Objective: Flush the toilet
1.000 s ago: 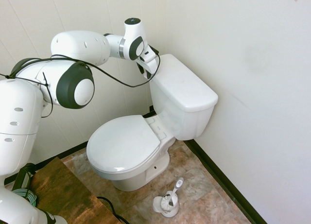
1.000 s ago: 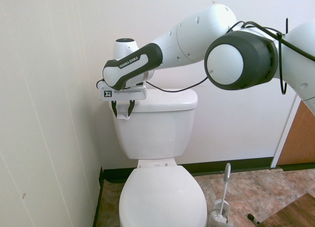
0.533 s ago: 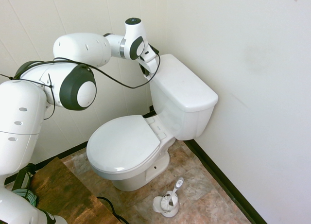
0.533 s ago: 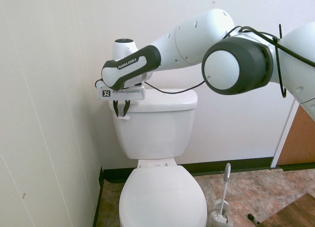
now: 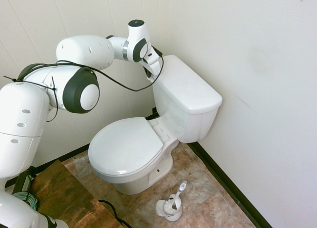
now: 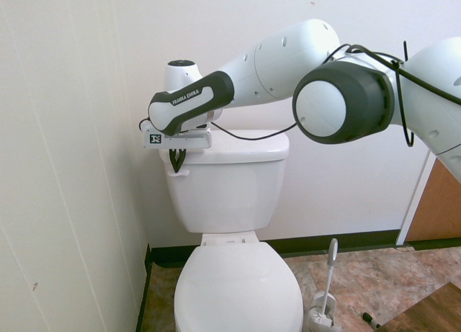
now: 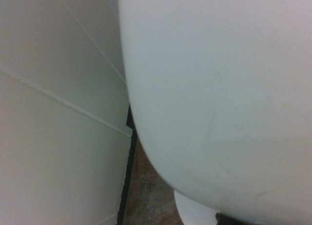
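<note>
Toilet [image 5: 163, 134] sits mid-frame in the first exterior view, lid closed, boxy tank [image 5: 187, 98] against the right-hand wall; in the second exterior view fills the lower centre, tank [image 6: 227, 181] above the oval seat lid [image 6: 238, 292]. Small white flush lever [image 6: 180, 171] pokes from the tank's upper-left front corner. Gripper [image 6: 176, 159] hangs right at that corner, pointing down, dark fingers drawn close together directly above the lever; cannot tell whether anything is pinched between them. Wrist level beside the tank lid, forearm stretching back toward the upper right of the second exterior view, elbow bent high. Wrist view mostly filled by the tank's blurred white curve [image 7: 219, 98], pale wall panel [image 7: 53, 137] alongside. Toilet brush [image 5: 173, 203] stands in its holder on the floor, lower centre-right, well apart from the arm.
</note>
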Robot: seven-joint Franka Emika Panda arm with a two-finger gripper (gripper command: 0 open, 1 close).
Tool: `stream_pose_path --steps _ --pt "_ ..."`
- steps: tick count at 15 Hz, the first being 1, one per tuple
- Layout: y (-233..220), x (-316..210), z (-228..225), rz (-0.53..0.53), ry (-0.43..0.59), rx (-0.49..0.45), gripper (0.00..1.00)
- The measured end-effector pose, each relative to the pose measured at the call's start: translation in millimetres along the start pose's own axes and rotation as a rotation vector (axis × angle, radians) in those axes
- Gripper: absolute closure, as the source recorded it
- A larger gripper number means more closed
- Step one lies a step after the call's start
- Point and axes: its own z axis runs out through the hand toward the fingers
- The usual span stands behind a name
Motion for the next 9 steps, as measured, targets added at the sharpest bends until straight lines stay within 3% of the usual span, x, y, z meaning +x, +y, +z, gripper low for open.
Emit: stream_pose_path --steps 9 --pt "0 0 14 0.043 -0.005 0.004 1.00"
